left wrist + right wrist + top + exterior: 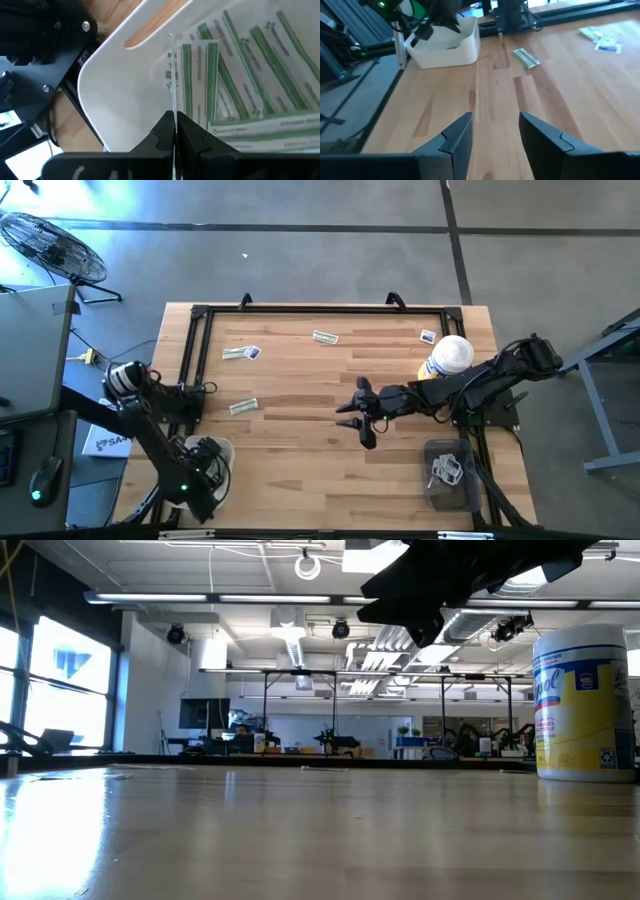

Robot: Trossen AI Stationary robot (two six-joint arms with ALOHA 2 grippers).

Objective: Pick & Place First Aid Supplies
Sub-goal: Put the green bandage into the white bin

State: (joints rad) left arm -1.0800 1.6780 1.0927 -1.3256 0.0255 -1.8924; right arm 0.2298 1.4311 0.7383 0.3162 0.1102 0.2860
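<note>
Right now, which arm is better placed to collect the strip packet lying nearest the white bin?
Right: its open claw hangs mid-table facing that packet. The left claw is over the white bin, pinching a packet.

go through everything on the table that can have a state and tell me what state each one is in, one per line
Left gripper: shut on a thin green-striped packet, over the white bin.
Right gripper: open, empty, above the table's middle.
White plastic bin: holds green-striped packets.
Yellow wipes canister with white cap: upright, capped.
Green-striped strip packet nearest the bin: lying flat on the wood.
Clear tray by the right arm: holds small packets.
</note>
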